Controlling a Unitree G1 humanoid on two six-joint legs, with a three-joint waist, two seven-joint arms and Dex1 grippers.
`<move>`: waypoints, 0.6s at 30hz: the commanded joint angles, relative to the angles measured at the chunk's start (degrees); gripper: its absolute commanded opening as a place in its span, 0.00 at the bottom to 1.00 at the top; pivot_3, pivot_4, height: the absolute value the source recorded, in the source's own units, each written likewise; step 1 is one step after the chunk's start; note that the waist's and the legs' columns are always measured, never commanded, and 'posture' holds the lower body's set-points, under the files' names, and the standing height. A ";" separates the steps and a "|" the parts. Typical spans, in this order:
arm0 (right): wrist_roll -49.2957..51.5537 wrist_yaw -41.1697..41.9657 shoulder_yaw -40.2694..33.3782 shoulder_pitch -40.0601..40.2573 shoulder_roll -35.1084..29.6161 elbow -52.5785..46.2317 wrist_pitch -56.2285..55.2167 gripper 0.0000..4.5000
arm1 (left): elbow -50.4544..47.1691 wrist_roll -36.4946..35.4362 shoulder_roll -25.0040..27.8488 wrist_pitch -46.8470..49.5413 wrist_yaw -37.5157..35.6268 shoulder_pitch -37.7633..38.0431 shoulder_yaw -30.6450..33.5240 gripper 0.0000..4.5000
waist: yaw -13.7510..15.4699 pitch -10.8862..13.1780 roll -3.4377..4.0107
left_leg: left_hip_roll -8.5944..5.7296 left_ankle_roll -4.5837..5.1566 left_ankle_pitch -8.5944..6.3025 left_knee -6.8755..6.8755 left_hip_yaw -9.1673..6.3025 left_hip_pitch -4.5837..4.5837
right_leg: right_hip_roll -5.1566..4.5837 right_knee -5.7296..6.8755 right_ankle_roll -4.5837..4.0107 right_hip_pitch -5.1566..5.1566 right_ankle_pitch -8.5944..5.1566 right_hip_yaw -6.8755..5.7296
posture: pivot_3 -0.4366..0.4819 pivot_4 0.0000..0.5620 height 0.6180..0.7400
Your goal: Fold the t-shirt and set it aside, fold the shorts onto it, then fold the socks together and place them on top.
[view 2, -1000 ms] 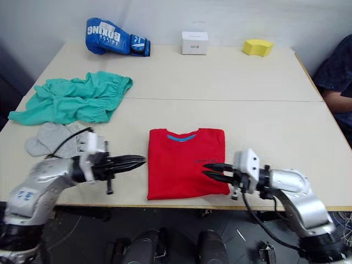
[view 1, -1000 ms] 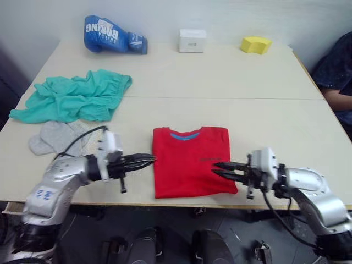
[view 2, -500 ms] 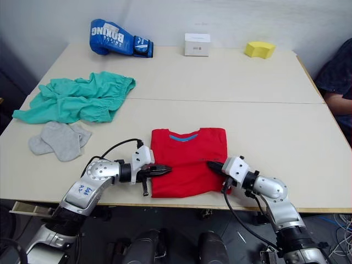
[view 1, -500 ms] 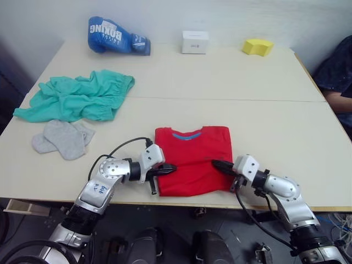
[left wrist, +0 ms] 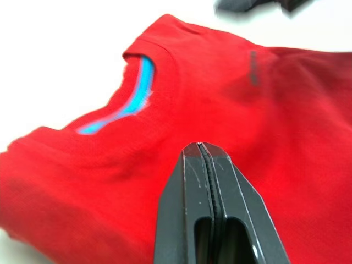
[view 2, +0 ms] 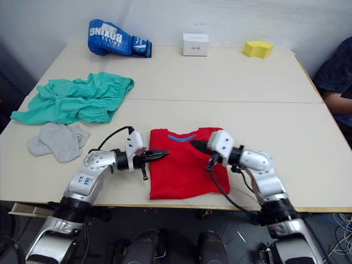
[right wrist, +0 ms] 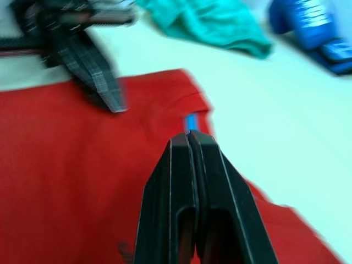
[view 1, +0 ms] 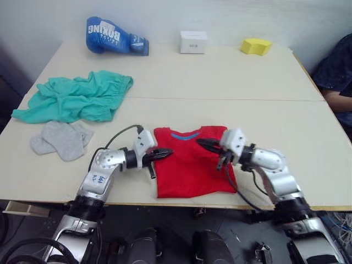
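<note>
Folding the t-shirt (view 1: 191,161) (lying at the tabletop's (view 1: 231,77) near edge) calls for even handling — both the left gripper (view 1: 166,152) and right gripper (view 1: 202,144) hover over its upper part, fingers pressed together. Each should pinch a shoulder edge alike before moving; shorts (view 1: 74,97) and socks (view 1: 61,138) wait well apart.
</note>
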 commanded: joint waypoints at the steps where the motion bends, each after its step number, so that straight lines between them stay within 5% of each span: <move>1: -3.37 -0.88 0.09 -3.10 1.49 9.92 -6.07 0.01 | 2.33 1.96 -1.85 -0.31 2.31 -1.28 -0.46 0.00 | -0.04 0.00 -0.01 | -0.01 0.01 0.00 0.03 0.04 0.00 | 0.03 0.01 0.00 0.00 0.00 0.00 | 0.48 0.27 1.00; 12: -3.52 -12.88 -10.92 -13.59 -0.26 38.43 -9.86 0.01 | 6.76 11.93 -1.21 -2.21 10.97 2.67 -3.86 0.00 | -0.89 -0.06 0.05 | -0.01 0.05 0.11 0.08 -0.03 0.16 | -0.02 0.08 0.03 0.20 0.02 0.03 | 0.48 0.27 1.00; 18: 13.74 -0.28 -22.45 -14.51 -3.01 30.81 8.02 0.04 | 5.87 8.09 -3.99 -11.21 9.78 3.74 -0.97 0.00 | -0.97 -0.06 0.08 | 0.05 -0.02 0.11 -0.02 -0.03 0.22 | -0.05 0.01 0.02 0.23 0.01 0.04 | 0.48 0.27 1.00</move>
